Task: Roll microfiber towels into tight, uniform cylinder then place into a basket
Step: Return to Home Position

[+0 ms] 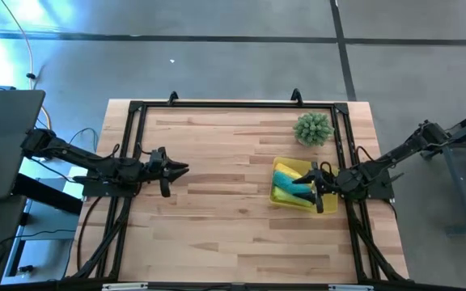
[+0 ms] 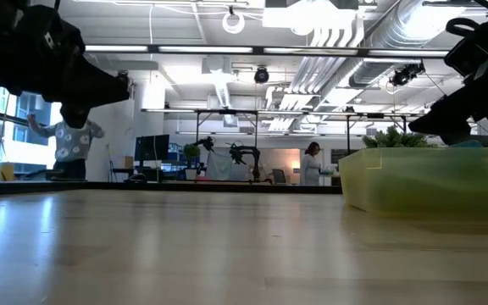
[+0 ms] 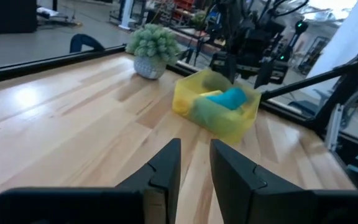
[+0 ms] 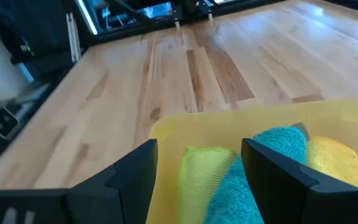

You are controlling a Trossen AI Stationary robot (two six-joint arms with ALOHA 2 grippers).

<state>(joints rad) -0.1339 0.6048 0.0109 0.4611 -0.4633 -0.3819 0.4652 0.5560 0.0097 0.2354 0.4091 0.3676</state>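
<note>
Towels, three of them rolled, lie packed side by side in the basket (image 1: 275, 204) near the right edge of the table (image 1: 217, 234), directly below the right gripper (image 4: 199, 149). Its jaws stand wide apart and hold nothing. The blue towel (image 4: 272, 149) lies just beneath the gap between them, the green towel (image 4: 204, 177) on one side of it and the yellow towel (image 4: 334, 158) on the other. All three rolls run lengthways, roughly along the line this arm points, slightly askew to the basket's walls.

Across the table, well apart from the basket, the left gripper (image 1: 180, 170) hangs above bare wood. Its jaws are drawn close with a slim gap showing, and they grip nothing. A small spiky plant (image 1: 312, 128) stands just behind the basket, near the table's far edge.

With every towel in the basket, the rolling and placing look finished. Only the right arm is close to the load, and its retreat likely calls for a lift straight up before pulling back, so a finger does not catch the near wall or drag a roll loose.
</note>
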